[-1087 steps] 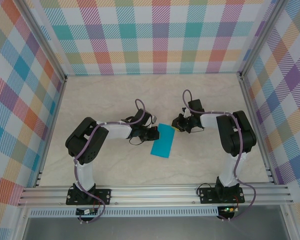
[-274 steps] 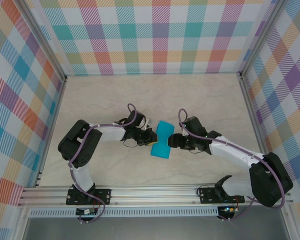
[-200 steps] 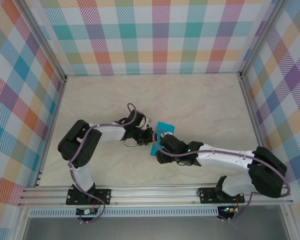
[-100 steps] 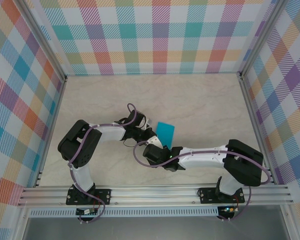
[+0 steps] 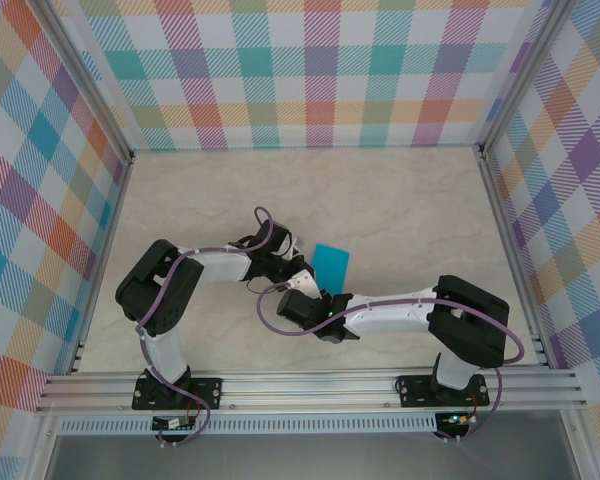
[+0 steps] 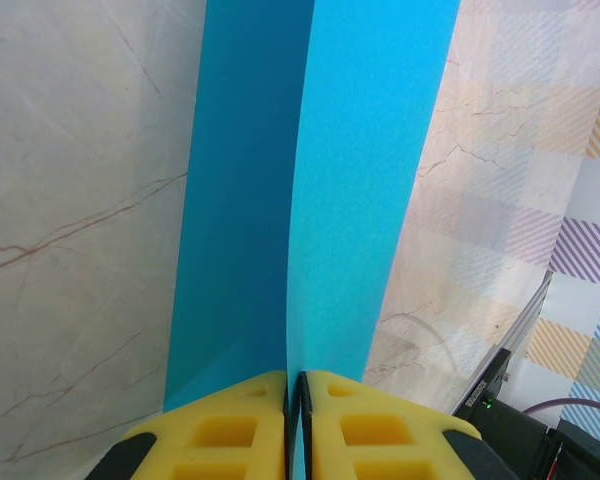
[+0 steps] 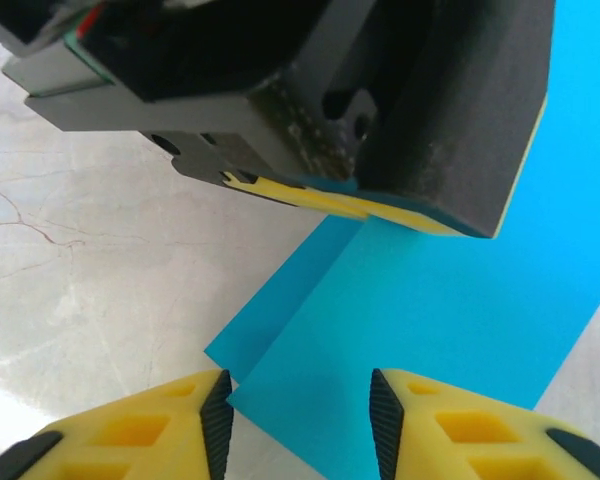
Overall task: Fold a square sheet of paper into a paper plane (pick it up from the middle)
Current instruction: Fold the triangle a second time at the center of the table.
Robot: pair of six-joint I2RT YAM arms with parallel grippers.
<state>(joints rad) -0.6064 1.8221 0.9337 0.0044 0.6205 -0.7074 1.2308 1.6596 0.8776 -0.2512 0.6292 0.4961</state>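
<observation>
Left gripper [image 6: 298, 388] pinches the square sheet of paper [image 6: 320, 200]; right gripper [image 7: 300, 405], parted, overhangs its corner.

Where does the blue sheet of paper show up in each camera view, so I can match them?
Top external: the sheet lies near the picture's centre, just right of the left jaws.
Left wrist: the sheet runs up the middle, rising from the left jaws at the bottom edge.
Right wrist: the sheet spans the centre and right, below the left jaws.
Shared landmark: the left jaws, shut on the sheet's edge.
</observation>
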